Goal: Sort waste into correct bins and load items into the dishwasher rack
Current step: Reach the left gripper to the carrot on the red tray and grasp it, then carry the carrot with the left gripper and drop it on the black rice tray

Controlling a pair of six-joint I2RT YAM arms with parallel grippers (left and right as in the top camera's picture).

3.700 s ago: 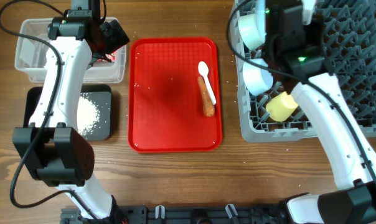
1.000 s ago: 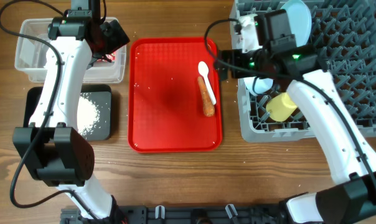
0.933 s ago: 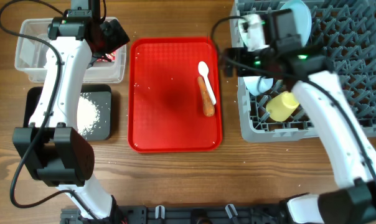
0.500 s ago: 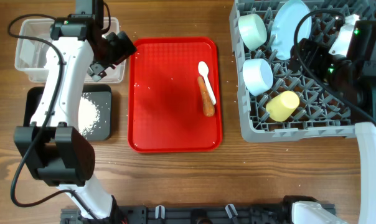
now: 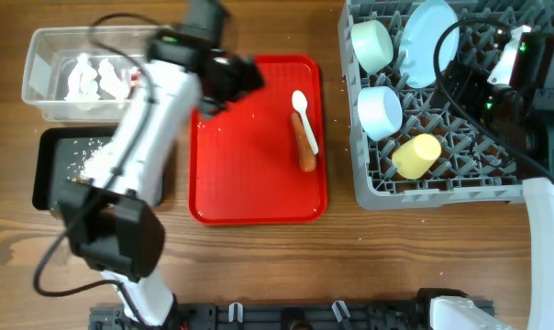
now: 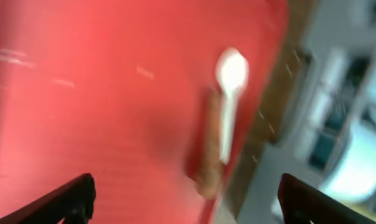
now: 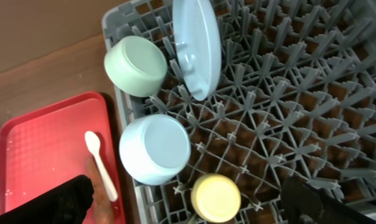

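Although the dishwasher rack (image 5: 460,188) already carries the pale green bowl (image 5: 371,46), the round light blue plate (image 5: 430,29), the light blue bowl (image 5: 380,112) and the yellow cup (image 5: 416,156), the overhead view shows the job unfinished. The white spoon (image 5: 303,112) and the carrot (image 5: 304,147) lie touching, side by side, on the red tray (image 5: 249,174). Crumpled tissue (image 5: 80,76) and a red wrapper (image 5: 130,81) sit in the clear tub (image 5: 34,96), rice (image 5: 98,158) lies in the black tray (image 5: 46,179), and a few stray grains dot the red tray and the worktop (image 5: 259,266). The left gripper (image 5: 245,78) hangs over the red tray's upper left part and the right gripper (image 5: 474,87) over the rack. The left wrist view is blurred, but the jaws stand wide apart with nothing between them, the spoon and carrot ahead. In the right wrist view the jaws are likewise spread wide and empty above the loaded rack. By my judgement two moves are left: the carrot to a bin and the spoon to the rack.
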